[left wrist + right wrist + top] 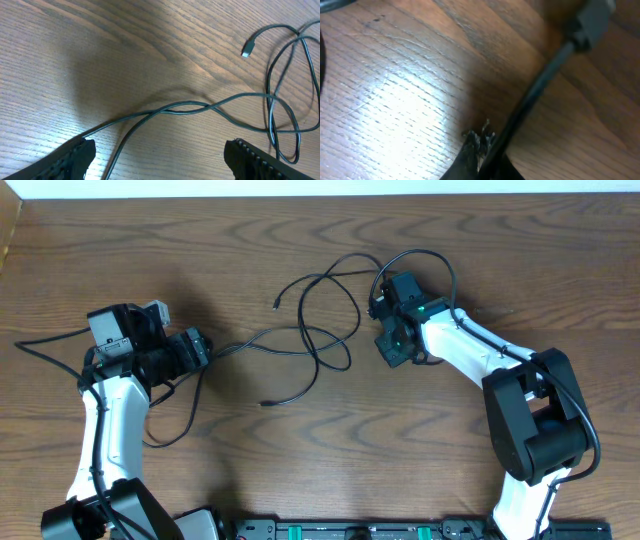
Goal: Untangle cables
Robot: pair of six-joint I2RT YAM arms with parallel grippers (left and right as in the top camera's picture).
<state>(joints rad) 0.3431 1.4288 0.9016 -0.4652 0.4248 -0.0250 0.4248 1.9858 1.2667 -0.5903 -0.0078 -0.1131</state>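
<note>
Right up against the lens on the right wrist, the right gripper (481, 142) has its fingers pressed together on a black cable (530, 97). It's grabbing it a little way behind the plug (592, 17), which is pretty blurry that close. Under it there's only the wooden table (395, 100).

From overhead, the cables (320, 345) lie as a loose bunch of thin black loops around the middle of the table, a bit toward its far edge. They cross over each other in a few spots. The right gripper sits just right of the table's middle, at that end of the bunch, with the arm's own cable arcing round it on the far-edge side. One free plug end (277, 304) pokes out toward the table's far edge, and a second plug end (265, 403) lies nearer the front edge.

The left gripper (160, 160) is over the left part of the table, fingers spread wide and not pinching anything. Two strands run across the table between its fingers. One runs right up to a fingertip, but I can't tell if it's actually touching.
</note>
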